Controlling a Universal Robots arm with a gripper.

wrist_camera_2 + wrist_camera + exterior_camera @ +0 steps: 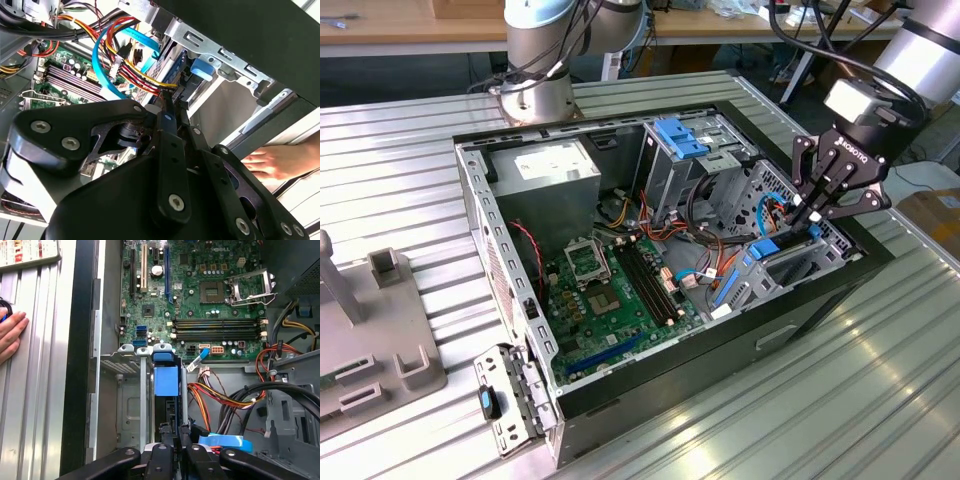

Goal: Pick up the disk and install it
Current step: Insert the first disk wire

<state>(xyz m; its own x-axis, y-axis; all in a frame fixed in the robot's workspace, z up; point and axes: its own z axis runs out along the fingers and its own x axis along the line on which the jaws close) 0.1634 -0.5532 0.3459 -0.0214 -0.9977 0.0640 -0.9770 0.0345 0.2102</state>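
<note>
Black and many-jointed, the pincer (807, 222) hangs over the corner of the open computer case (510, 290) at the exterior view's right, above the small drive bay there. Its fingers (172, 432) are drawn narrow, almost together, and they close on the upper edge of the disk (166, 381), which stands on its edge inside the metal bay (130, 390). In the first wrist view the blue carrier of the disk lies directly in front of the fingertips, between two grey rails, with the green motherboard (200, 290) beyond it. In the second wrist view the fingertips (167, 107) point into the same slot, near a blue plastic tab (202, 69) and a bundle of red, yellow and blue cables (120, 50). A person's hand (10, 335) rests on the ribbed metal table (800, 400) just outside the case wall.
</note>
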